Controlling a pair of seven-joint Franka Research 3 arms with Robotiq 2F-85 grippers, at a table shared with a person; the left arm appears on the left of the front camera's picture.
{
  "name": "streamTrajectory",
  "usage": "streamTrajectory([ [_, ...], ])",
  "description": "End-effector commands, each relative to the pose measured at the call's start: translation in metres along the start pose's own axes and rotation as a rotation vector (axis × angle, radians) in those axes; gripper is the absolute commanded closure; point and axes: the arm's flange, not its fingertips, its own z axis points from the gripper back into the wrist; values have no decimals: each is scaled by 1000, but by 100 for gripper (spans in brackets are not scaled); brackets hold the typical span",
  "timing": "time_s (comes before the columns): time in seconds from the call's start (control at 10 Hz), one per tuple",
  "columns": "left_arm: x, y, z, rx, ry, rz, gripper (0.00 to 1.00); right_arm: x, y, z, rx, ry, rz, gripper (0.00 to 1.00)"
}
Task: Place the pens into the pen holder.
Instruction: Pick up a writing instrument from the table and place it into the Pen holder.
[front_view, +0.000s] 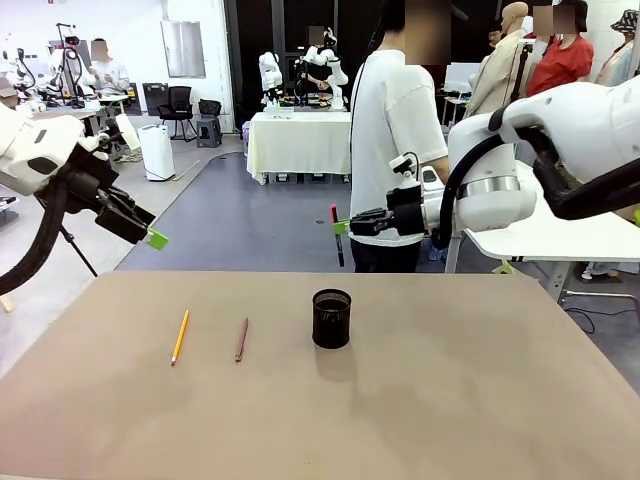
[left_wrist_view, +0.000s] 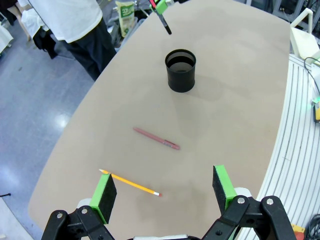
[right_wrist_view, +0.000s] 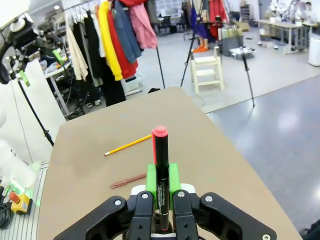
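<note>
The black mesh pen holder (front_view: 331, 318) stands upright in the middle of the table, also seen from above (left_wrist_view: 180, 70). To its left lie a yellow pen (front_view: 180, 337) (left_wrist_view: 130, 183) (right_wrist_view: 128, 145) and a reddish-brown pen (front_view: 241, 340) (left_wrist_view: 156, 139) (right_wrist_view: 128, 181). My right gripper (front_view: 340, 227) (right_wrist_view: 160, 181) hovers above the holder, shut on a dark pen with a pinkish-red cap (front_view: 336, 238) (right_wrist_view: 160, 165) held upright. My left gripper (front_view: 150, 238) (left_wrist_view: 164, 189) hangs open and empty, high over the table's left side above the two lying pens.
A person in a white shirt (front_view: 395, 130) stands at the far edge, behind my right gripper. The tan table (front_view: 480, 400) has free room on its right half and along the front. A white step stool (right_wrist_view: 207, 72) stands on the floor off the table's end.
</note>
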Motion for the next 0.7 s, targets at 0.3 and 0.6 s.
streamTrajectory([
  [0.3,0,0,1,-5,-9,6,0,-32,11,-28,89,24,40,100],
  [0.6,0,0,1,-5,-9,6,0,-51,16,-31,105,63,7,100],
])
